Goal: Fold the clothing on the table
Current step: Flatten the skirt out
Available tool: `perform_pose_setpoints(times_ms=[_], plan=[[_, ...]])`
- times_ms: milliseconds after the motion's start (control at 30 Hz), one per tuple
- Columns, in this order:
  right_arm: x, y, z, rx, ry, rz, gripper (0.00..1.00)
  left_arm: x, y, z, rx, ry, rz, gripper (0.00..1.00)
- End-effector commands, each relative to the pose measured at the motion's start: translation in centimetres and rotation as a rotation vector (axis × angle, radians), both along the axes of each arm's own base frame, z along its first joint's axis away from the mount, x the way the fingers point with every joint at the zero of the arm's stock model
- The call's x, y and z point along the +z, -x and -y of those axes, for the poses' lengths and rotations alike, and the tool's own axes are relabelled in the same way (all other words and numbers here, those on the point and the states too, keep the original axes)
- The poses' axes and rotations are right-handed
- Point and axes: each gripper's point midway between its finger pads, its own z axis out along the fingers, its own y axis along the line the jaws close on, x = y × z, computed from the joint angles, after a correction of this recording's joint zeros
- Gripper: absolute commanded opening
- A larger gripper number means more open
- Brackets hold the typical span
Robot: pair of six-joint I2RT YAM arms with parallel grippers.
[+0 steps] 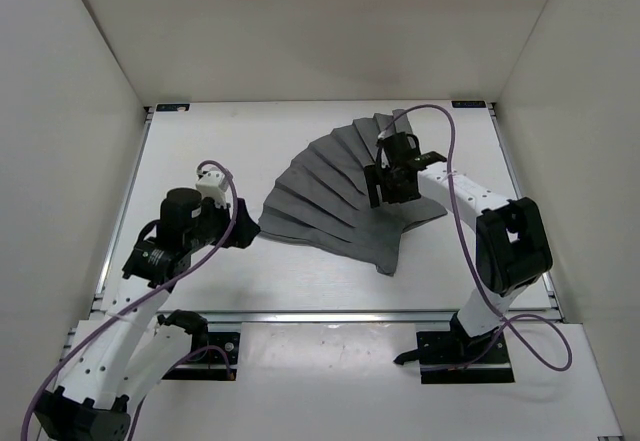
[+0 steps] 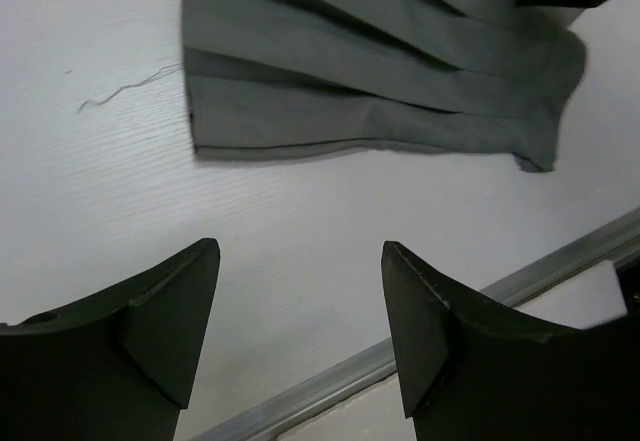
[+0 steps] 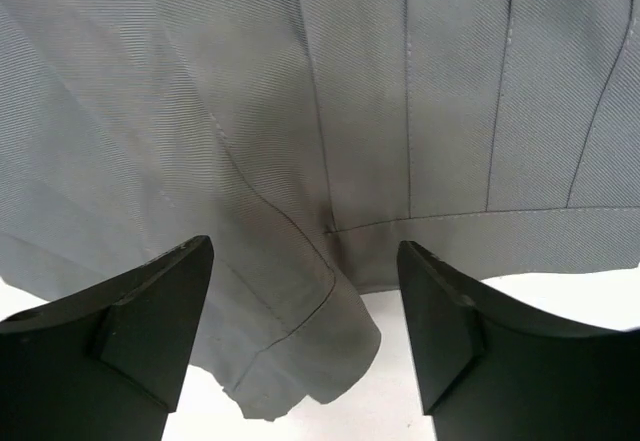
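The clothing (image 1: 325,186), a dark grey pleated skirt, lies fanned out on the white table (image 1: 200,141), hem toward the left and back, narrow waist end toward the right. My right gripper (image 1: 388,199) hangs open over the waist end. In the right wrist view the clothing (image 3: 350,111) fills the frame, and a folded waistband corner lies between my open right gripper (image 3: 305,301). My left gripper (image 1: 246,233) is open just left of the skirt's near-left corner. In the left wrist view the clothing (image 2: 380,71) lies ahead of my left gripper (image 2: 300,291), with bare table between its fingers.
A metal rail (image 2: 420,341) runs along the table's near edge, close behind the left fingers. A loose thread (image 2: 125,91) lies on the table left of the hem. White walls enclose the table on three sides. The right arm's purple cable (image 1: 455,171) loops above the skirt.
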Motion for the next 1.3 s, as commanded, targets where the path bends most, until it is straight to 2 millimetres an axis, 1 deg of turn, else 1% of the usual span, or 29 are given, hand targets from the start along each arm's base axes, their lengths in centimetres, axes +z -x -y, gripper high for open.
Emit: perform_pose_setpoints(times_ms=[0, 67, 100, 167, 233, 300, 333, 367, 433, 533, 633, 667, 700, 733, 767, 800, 833, 867, 900, 933, 967, 1000, 1033, 1067, 1100, 1133, 1167, 1200, 1267], plan=[[1.0, -0.7, -1.4, 0.007, -0.039, 0.074, 0.73, 2.3, 0.0, 2.8, -0.065, 0.163, 0.065, 0.77], [-0.8, 0.3, -2.0, 0.035, -0.024, 0.033, 0.74, 0.7, 0.3, 3.4, -0.093, 0.2, 0.013, 0.78], [-1.9, 1.2, -1.9, 0.043, -0.007, 0.008, 0.74, 0.4, 0.4, 3.6, -0.09, 0.221, -0.005, 0.78], [-3.2, 2.3, -2.5, 0.068, 0.008, -0.026, 0.69, -1.3, 0.8, 4.4, -0.117, 0.247, -0.08, 0.75], [-4.4, 3.5, -3.4, 0.107, 0.021, -0.065, 0.69, -2.0, 0.8, 4.5, -0.111, 0.245, -0.092, 0.75], [-4.9, 4.1, -4.3, 0.131, 0.026, -0.076, 0.69, -2.3, 0.7, 4.1, -0.094, 0.239, -0.085, 0.75], [-5.2, 4.5, -5.2, 0.151, 0.013, -0.088, 0.56, -2.0, 0.5, 3.6, -0.078, 0.236, -0.067, 0.74], [-5.2, 4.9, -6.0, 0.177, 0.003, -0.099, 0.26, -2.0, 0.5, 3.3, -0.066, 0.228, -0.064, 0.74], [-5.4, 5.3, -8.3, 0.197, -0.057, -0.116, 0.0, -2.2, 0.0, 1.9, -0.01, 0.185, -0.057, 0.75], [-4.1, 5.2, -12.4, 0.221, -0.17, -0.102, 0.0, -2.7, 0.0, 0.9, 0.035, 0.147, -0.084, 0.75], [-1.9, 4.4, -18.2, 0.245, -0.402, -0.09, 0.0, -3.7, 0.2, 0.4, 0.074, 0.142, -0.121, 0.73], [-0.7, 4.1, -19.8, 0.277, -0.464, -0.077, 0.01, -4.0, 0.2, 0.5, 0.088, 0.159, -0.136, 0.73], [0.2, 3.6, -21.5, 0.324, -0.539, -0.067, 0.09, -4.1, 0.2, 0.6, 0.103, 0.181, -0.145, 0.73], [0.5, 3.7, -22.1, 0.338, -0.564, -0.081, 0.18, -4.5, 0.3, 0.5, 0.109, 0.188, -0.159, 0.73], [1.3, 3.4, -22.7, 0.345, -0.57, -0.063, 0.31, -4.3, 0.4, 0.9, 0.112, 0.217, -0.159, 0.73], [3.1, 2.4, -22.6, 0.344, -0.551, 0.016, 0.36, -4.9, 1.0, 1.8, 0.103, 0.258, -0.197, 0.72], [3.1, 2.4, -22.5, 0.346, -0.549, 0.017, 0.36, -5.3, 1.2, 1.8, 0.105, 0.254, -0.205, 0.7], [4.1, 2.4, -21.9, 0.331, -0.53, 0.059, 0.4, -5.4, 1.4, 2.3, 0.105, 0.284, -0.219, 0.68], [3.6, 2.5, -20.7, 0.304, -0.504, 0.056, 0.41, -6.0, 1.9, 2.7, 0.116, 0.311, -0.249, 0.66], [3.9, 2.7, -19.0, 0.242, -0.464, 0.068, 0.42, -7.2, 2.6, 3.0, 0.116, 0.325, -0.3, 0.65], [4.6, 2.4, -17.2, 0.19, -0.431, 0.097, 0.43, -8.2, 2.9, 2.9, 0.128, 0.326, -0.327, 0.68], [4.6, 2.4, -15.2, 0.134, -0.397, 0.112, 0.44, -8.6, 3.2, 3.2, 0.128, 0.343, -0.345, 0.71], [3.2, 3.2, -13.0, 0.082, -0.352, 0.076, 0.46, -9.6, 3.4, 3.3, 0.136, 0.347, -0.375, 0.74], [3.8, 3.3, -11.8, 0.042, -0.352, 0.091, 0.47, -10.4, 3.7, 3.3, 0.145, 0.34, -0.39, 0.74], [2.3, 4.0, -9.7, 0.006, -0.317, 0.052, 0.47, -10.9, 3.9, 3.7, 0.141, 0.34, -0.408, 0.75], [1.5, 4.7, -7.9, -0.038, -0.304, 0.03, 0.48, -11.6, 3.9, 3.5, 0.163, 0.325, -0.419, 0.74], [2.1, 5.1, -7.0, -0.059, -0.307, 0.043, 0.49, -12.7, 4.1, 3.2, 0.186, 0.298, -0.438, 0.74], [1.7, 5.5, -5.2, -0.1, -0.291, 0.044, 0.49, -12.9, 4.1, 3.2, 0.191, 0.288, -0.446, 0.74], [0.3, 6.8, -2.7, -0.157, -0.26, 0.011, 0.51, -13.8, 3.7, 2.5, 0.246, 0.266, -0.44, 0.75]])
